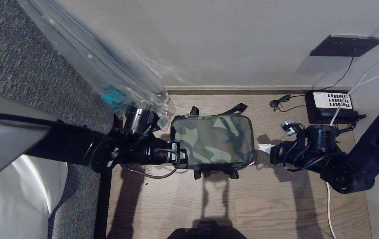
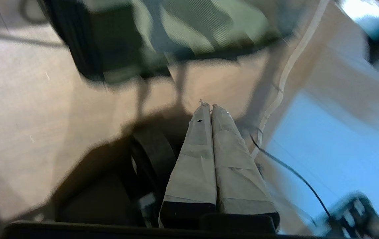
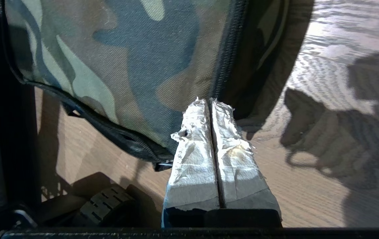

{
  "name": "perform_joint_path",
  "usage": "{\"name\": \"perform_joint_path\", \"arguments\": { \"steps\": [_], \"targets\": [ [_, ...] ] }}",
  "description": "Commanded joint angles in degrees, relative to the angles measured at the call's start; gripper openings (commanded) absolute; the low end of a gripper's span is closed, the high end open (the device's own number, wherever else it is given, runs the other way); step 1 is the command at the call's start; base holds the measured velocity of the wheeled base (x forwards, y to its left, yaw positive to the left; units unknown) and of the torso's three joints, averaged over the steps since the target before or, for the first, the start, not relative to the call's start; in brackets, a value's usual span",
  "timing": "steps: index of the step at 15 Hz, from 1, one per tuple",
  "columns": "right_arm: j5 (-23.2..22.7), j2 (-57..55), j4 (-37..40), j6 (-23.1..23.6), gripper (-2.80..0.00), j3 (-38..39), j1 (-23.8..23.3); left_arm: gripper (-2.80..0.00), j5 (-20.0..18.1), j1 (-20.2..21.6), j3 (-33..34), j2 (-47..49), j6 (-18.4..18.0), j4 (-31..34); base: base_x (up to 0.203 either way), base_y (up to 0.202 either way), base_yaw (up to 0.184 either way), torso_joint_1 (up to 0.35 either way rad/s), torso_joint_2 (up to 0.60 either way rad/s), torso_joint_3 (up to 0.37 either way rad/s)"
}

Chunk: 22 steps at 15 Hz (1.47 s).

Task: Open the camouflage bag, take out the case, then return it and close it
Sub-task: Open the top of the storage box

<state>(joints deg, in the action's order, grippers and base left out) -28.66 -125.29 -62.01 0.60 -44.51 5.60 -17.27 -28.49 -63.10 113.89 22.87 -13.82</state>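
- The camouflage bag (image 1: 212, 142) lies flat on the wooden floor (image 1: 275, 199), at the centre of my head view, green panel up. Its zip (image 3: 226, 63) looks run shut all round, with black straps (image 1: 236, 108) poking out at its 12 o'clock and 6 o'clock edges.
- No case shows anywhere, and no silvery lining. I judge the bag either not yet opened or already closed again; the pictures alone do not tell me which.
- My left gripper (image 2: 208, 105) is at the bag's 9 o'clock side, its taped fingers pressed together on nothing, with the bag's corner near its tips.
- My right gripper (image 3: 209, 101) is at the bag's 3 o'clock edge. Its jaws are closed and empty, tips just over the zip trim at that corner; I cannot tell if they touch it.
- A clear plastic-wrapped umbrella (image 1: 103, 63) leans in at 10 o'clock.
- A black desk phone (image 1: 332, 106) sits on the floor at 2 o'clock, and a dark wall plate (image 1: 345, 45) is above it.
- I can read no brand, label or writing on anything.
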Motion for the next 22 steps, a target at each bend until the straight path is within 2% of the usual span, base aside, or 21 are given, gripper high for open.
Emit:
{"name": "perform_joint_path", "arguments": {
  "steps": [1,4,6,8,11,13,18,19,22],
  "targets": [
    [-0.4,0.1,-0.4,0.0,-2.80,0.2,0.0,-2.80,0.4,-0.1,-4.5,7.1,0.1,-0.1,0.000,0.000,0.000,0.000,0.00,0.000],
    [-0.6,0.7,2.0,0.0,-2.80,0.5,0.0,-2.80,0.8,-0.1,-11.0,12.8,0.1,-0.2,0.000,0.000,0.000,0.000,0.00,0.000],
    [-1.2,2.3,5.6,-0.1,-2.80,0.9,0.1,-2.80,0.9,-0.1,-11.8,14.0,0.2,-0.2,0.000,0.000,0.000,0.000,0.00,0.000],
    [-5.5,4.9,10.2,0.6,-2.80,3.4,0.1,-2.80,1.0,-0.1,-11.5,14.7,0.5,-0.2,0.000,0.000,0.000,0.000,0.00,0.000],
    [-6.1,3.7,8.7,6.0,-2.80,5.8,0.0,-2.80,1.2,0.1,-11.9,16.1,0.5,-0.5,0.000,0.000,0.000,0.000,0.00,0.000],
    [-6.3,2.6,7.9,13.6,-2.80,8.1,-0.5,-2.80,1.2,0.5,-12.4,17.0,0.6,-1.7,0.000,0.000,0.000,0.000,0.00,0.000],
    [-6.8,1.5,9.7,23.7,-2.80,9.0,-0.7,-2.80,1.2,1.4,-14.2,18.4,1.0,-1.8,0.000,0.000,0.000,0.000,0.00,0.000],
    [-6.8,1.1,9.8,23.9,0.00,8.7,-0.7,-2.80,1.2,1.5,-14.8,18.8,1.0,-1.8,0.000,0.000,0.000,0.000,0.00,0.000],
    [-6.5,-0.1,10.1,26.4,0.00,6.8,-0.8,-2.80,1.1,1.6,-16.1,19.5,1.1,-1.8,0.000,0.000,0.000,0.000,0.00,0.000]
  ]
}}
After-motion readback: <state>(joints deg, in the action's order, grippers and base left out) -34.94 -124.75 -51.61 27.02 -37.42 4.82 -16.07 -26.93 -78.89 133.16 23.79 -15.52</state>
